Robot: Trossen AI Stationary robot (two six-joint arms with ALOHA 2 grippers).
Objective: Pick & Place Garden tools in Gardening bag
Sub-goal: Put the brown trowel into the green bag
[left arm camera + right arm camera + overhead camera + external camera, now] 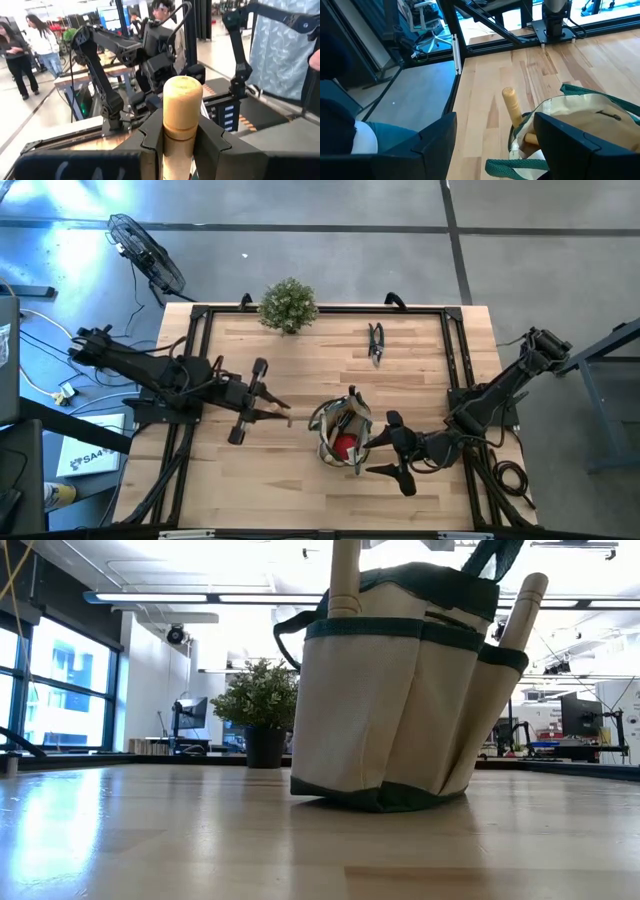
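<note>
The gardening bag stands upright on the table's near middle, with a red piece inside it. Wooden handles stick up out of its side pockets. My left gripper hovers just left of the bag, shut on a wooden-handled tool. My right gripper is open at the bag's right side. One of its fingers stands over the bag's mouth and the other stands outside it. Dark snips lie flat toward the far edge. My left gripper pinches the tool's wooden handle between its two fingers, a little below the handle's rounded free end. The fingers reach level from the table's left and lie across the handle. The handle stands upright, end up; its lower part is hidden by the fingers. My right gripper: I cannot tell whether its finger touches the bag's rim.
A bushy potted plant stands at the far edge, left of the snips. Black frame rails run along the table's sides. Bare wood lies between the bag and the far edge. People stand in the room beyond the table.
</note>
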